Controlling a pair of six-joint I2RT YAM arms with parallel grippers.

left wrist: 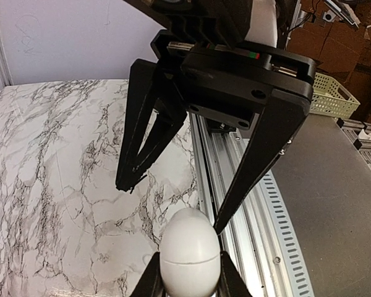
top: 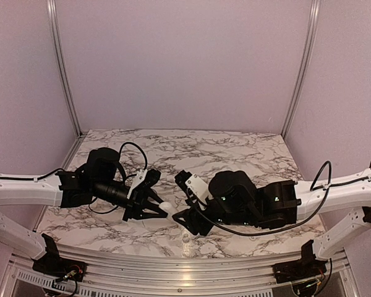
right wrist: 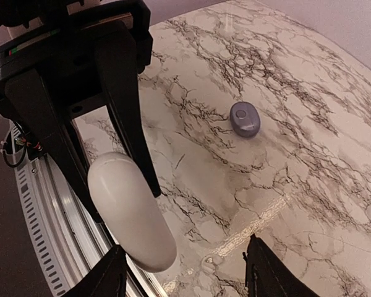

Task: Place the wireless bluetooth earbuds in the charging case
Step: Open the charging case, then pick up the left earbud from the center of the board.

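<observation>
Top external view shows us the marble table (top: 235, 154) with both arms reaching inward above its near edge. The left gripper (top: 161, 211) has its jaws clamped on the charging case (left wrist: 188, 257), which is held clear of the marble. We see it as a smooth white egg-shaped pebble with a thin seam round its shell, no inner face showing. The right gripper (left wrist: 172, 206) faces it with jaws spread and nothing between them, one fingertip just beside the case. Farther out on the marble, well apart from both grippers, lies one small bluish-grey oval object (right wrist: 245, 119) with a round mark on top.
</observation>
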